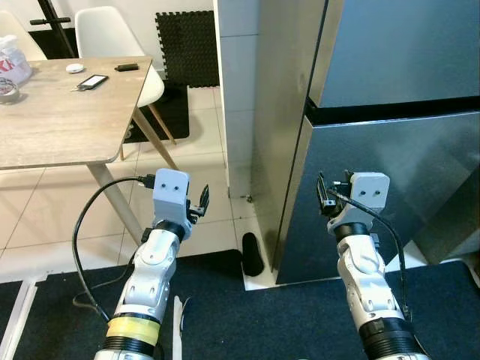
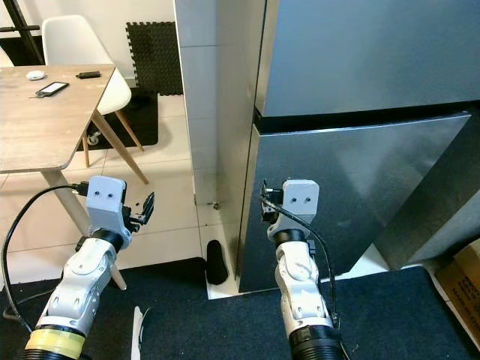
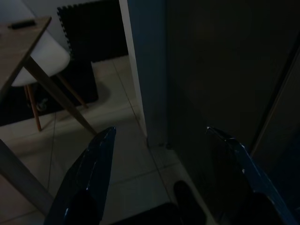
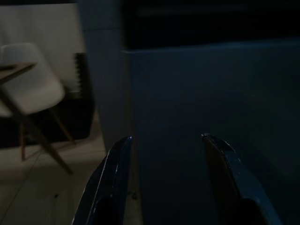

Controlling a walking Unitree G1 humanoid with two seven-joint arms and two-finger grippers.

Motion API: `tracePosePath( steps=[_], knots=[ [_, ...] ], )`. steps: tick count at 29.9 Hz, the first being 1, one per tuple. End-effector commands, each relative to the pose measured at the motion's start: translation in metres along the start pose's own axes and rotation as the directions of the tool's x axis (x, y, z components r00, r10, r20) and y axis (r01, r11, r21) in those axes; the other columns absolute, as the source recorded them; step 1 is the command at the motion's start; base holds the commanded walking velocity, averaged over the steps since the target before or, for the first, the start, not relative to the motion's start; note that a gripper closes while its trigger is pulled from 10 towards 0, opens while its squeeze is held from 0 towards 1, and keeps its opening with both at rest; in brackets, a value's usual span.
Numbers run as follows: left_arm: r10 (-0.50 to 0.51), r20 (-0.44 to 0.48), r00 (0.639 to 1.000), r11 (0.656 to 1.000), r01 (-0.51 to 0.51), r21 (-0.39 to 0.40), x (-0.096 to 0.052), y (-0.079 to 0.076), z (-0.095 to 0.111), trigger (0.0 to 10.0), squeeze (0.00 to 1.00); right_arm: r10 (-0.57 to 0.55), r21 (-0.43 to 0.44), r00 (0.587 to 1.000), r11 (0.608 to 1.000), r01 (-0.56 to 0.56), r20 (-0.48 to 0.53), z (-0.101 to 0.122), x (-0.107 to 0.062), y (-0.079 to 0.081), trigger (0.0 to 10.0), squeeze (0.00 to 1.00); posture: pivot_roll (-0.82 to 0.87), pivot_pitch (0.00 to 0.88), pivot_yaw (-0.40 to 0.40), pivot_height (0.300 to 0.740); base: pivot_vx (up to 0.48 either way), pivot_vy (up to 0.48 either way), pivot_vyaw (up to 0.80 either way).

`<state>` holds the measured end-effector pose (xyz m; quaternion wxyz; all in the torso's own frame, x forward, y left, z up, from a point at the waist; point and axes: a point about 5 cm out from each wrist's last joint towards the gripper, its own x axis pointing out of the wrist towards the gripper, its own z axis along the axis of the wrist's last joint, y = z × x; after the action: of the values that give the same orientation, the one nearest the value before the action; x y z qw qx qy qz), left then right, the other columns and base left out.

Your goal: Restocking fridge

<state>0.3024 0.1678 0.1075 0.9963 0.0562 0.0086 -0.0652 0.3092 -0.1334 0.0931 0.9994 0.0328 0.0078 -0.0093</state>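
A tall steel fridge [image 1: 390,135] stands shut in front of me, its lower door [image 2: 352,187] below a dark seam. My right gripper [image 1: 324,196] is raised just before the lower door's left edge, open and empty; its black fingers [image 4: 117,173] frame that door in the right wrist view. My left gripper [image 1: 201,202] hangs over the tiled floor to the left of the fridge, open and empty, with its fingers [image 3: 93,164] spread wide.
A wooden table [image 1: 52,120] with a phone [image 1: 92,81] and small items stands at the left, white chairs [image 1: 112,37] behind it. A white pillar [image 1: 236,90] adjoins the fridge. A dark shoe [image 1: 253,253] lies at the fridge's foot. Dark mat underfoot [image 1: 285,315].
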Motion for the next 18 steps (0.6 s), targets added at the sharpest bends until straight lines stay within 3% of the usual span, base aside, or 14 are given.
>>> tracePosePath(
  steps=[1, 5, 8, 18],
  knots=[
    [0.001, -0.022, 1.000, 1.000, 0.000, 0.003, 0.001, -0.004, -0.003, 10.0, 0.00, -0.011, 0.009, 0.999, 1.000, 0.011, -0.034, -0.006, 0.000, 0.000, 10.0, 0.00, 0.01, 0.000, -0.014, 0.740, 0.000, 0.000, 0.00],
    [0.012, -0.025, 1.000, 1.000, -0.013, -0.017, 0.003, -0.005, -0.004, 10.0, 0.00, 0.002, -0.005, 1.000, 1.000, -0.002, -0.021, -0.003, 0.000, 0.001, 10.0, 0.00, 0.00, 0.000, -0.004, 0.740, 0.000, 0.000, 0.00],
    [0.004, -0.029, 1.000, 1.000, -0.005, -0.022, 0.002, -0.010, -0.004, 10.0, 0.00, -0.056, 0.063, 0.996, 0.996, 0.060, -0.076, -0.013, -0.001, -0.008, 10.0, 0.00, 0.01, 0.000, -0.002, 0.740, 0.000, 0.000, 0.00],
    [0.018, -0.030, 0.999, 1.000, -0.019, -0.015, 0.003, -0.007, -0.003, 10.0, 0.00, -0.060, 0.070, 0.995, 0.995, 0.066, -0.084, -0.015, 0.001, -0.003, 10.0, 0.00, 0.03, 0.000, -0.001, 0.740, 0.000, 0.000, 0.00]
  ],
)
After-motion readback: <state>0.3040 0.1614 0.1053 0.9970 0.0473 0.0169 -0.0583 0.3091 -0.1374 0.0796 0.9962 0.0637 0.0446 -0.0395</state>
